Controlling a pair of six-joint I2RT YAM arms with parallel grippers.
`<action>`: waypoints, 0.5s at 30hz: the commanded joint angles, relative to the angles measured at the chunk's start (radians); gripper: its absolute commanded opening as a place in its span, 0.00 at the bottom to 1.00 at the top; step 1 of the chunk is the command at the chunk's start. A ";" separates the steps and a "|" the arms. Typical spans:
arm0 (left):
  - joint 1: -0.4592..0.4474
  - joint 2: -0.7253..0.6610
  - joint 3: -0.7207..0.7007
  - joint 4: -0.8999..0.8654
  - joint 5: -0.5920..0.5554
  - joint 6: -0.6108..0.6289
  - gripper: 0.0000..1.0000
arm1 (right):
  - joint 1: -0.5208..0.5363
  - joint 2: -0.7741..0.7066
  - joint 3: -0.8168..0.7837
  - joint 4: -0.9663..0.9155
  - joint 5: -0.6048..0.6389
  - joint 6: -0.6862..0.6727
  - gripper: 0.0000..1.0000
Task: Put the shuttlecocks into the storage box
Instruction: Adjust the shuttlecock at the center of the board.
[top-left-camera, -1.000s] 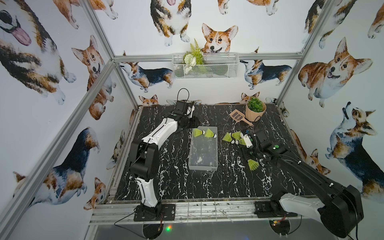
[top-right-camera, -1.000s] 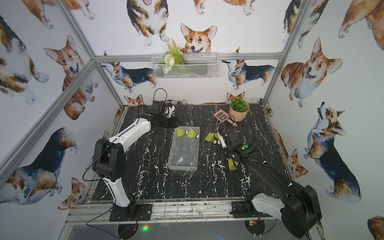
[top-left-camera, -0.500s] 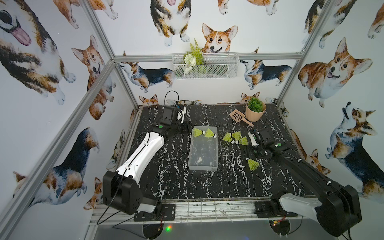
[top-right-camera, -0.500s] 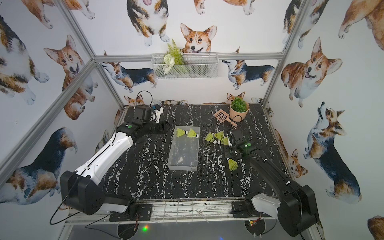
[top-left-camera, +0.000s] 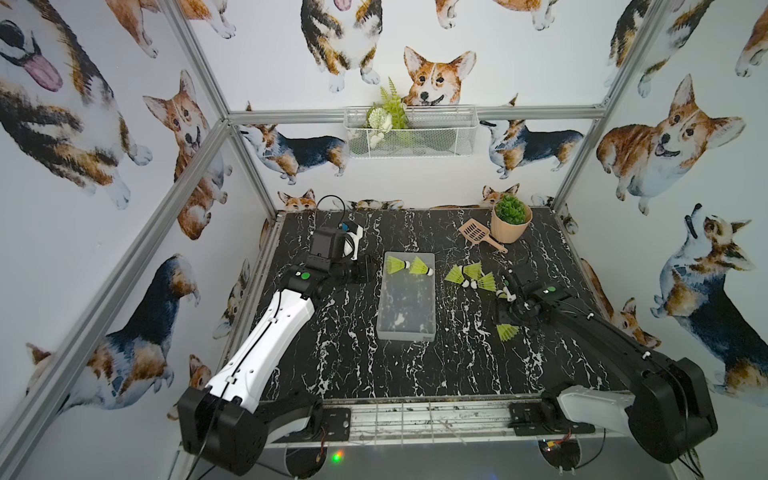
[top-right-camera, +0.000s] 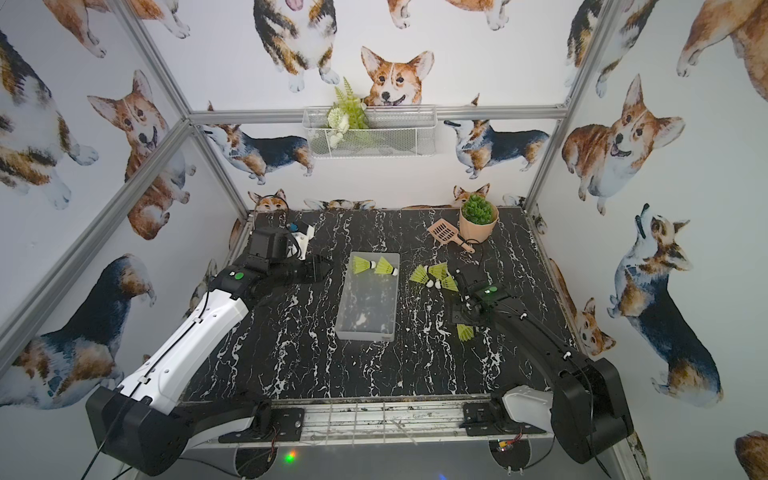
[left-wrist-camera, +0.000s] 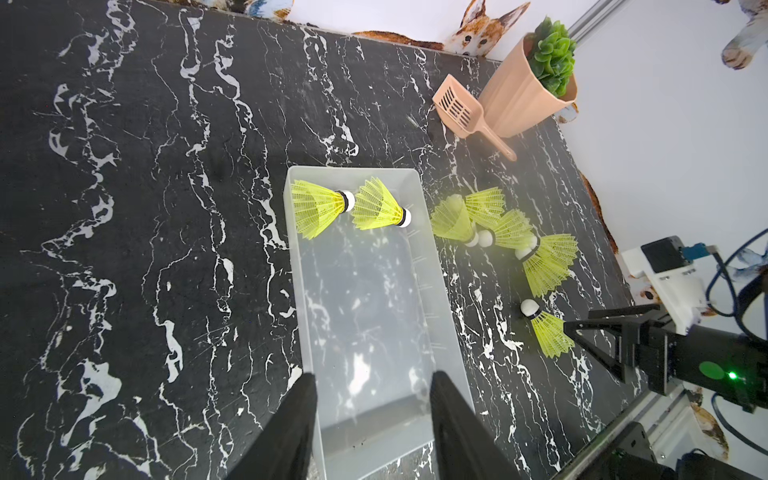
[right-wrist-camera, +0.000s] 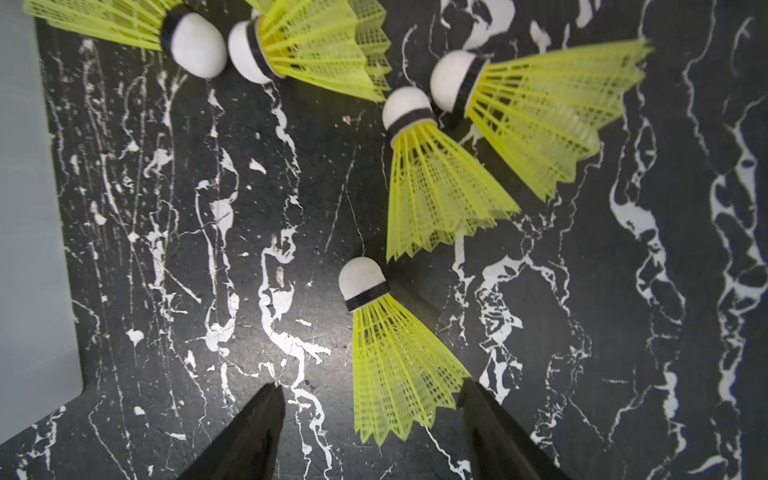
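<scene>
Our right gripper is open and holds nothing. A second ago it was up by the pile of shuttlecocks. Now it has come back a little toward the near edge of the desk and hangs over one shuttlecock that lies alone on its side. Our left arm has changed too: it was stretched farther forward and now it is drawn back. Our left gripper is also open and empty, just beside the left side of the box, near its far end. The box sits in the middle of the desk and has the same two shuttlecocks at its far end as before. So nothing new has gone in, and we think the right gripper is getting ready to pick up the next one. The pile and the lone one are on the desk, to the right of the box. In the right wrist view the lone one points its white tip away from the gripper, and its yellow skirt reaches in between the two fingers. The skirt is off to one side, very close to one finger, and we cannot tell if they touch. We think the gripper should slide over a bit first, so the skirt sits in the middle.
</scene>
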 joint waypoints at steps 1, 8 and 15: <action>0.003 0.002 -0.004 -0.002 0.009 -0.003 0.48 | -0.007 0.002 -0.016 -0.020 0.038 0.067 0.74; 0.003 0.008 -0.006 0.001 0.012 -0.005 0.48 | -0.015 0.051 -0.030 0.036 -0.029 0.034 0.75; 0.003 0.010 -0.012 0.004 0.013 -0.007 0.48 | -0.015 0.107 -0.012 0.032 -0.168 0.022 0.74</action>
